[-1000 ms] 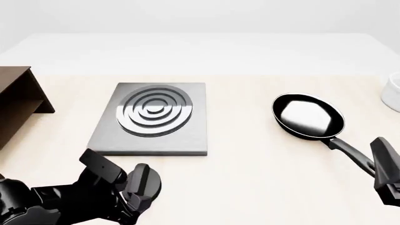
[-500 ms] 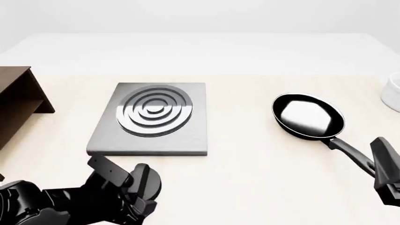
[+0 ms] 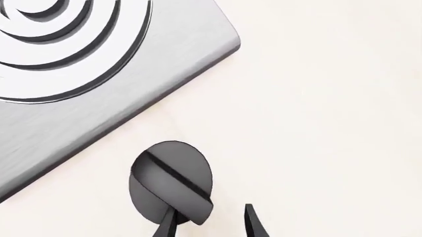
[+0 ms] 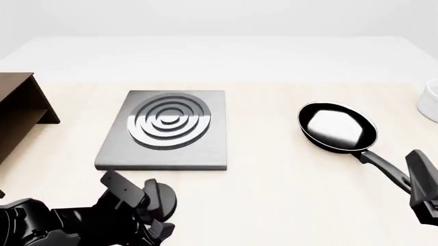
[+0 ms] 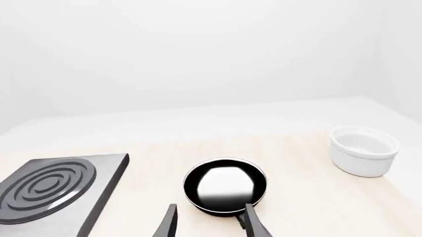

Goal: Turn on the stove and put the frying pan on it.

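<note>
The stove point(image 4: 164, 130) is a flat grey plate with shiny rings, and it sits on the table point(image 4: 274, 205) toward the left. Its little black knob point(image 3: 173, 181) lies on the table just in front of the plate, not touching it. The left gripper point(image 3: 209, 223) is right down by the knob. In the left wrist view one finger tip sits over the edge of the knob and the other is out on the bare table beside it, so the gripper is spread apart and not squeezing anything. I cannot tell from these pictures if the knob has been turned far enough, so the stove may not be on. The frying pan point(image 4: 337, 127) is on the table over to the right, well apart from the stove, with its long handle point(image 4: 383, 168) pointing back toward the right arm. The right gripper point(image 5: 209, 219) is near the handle end, with its fingers spread and nothing between them, so it holds nothing. I think the job has hardly started. What is left is to finish turning the knob, then grab the pan by its handle, lift it, carry it left and set it on the rings. A small white bowl point(image 5: 364, 150) stands off to the right of the pan, and a brown wooden shelf point(image 4: 20, 110) sits at the far left.
</note>
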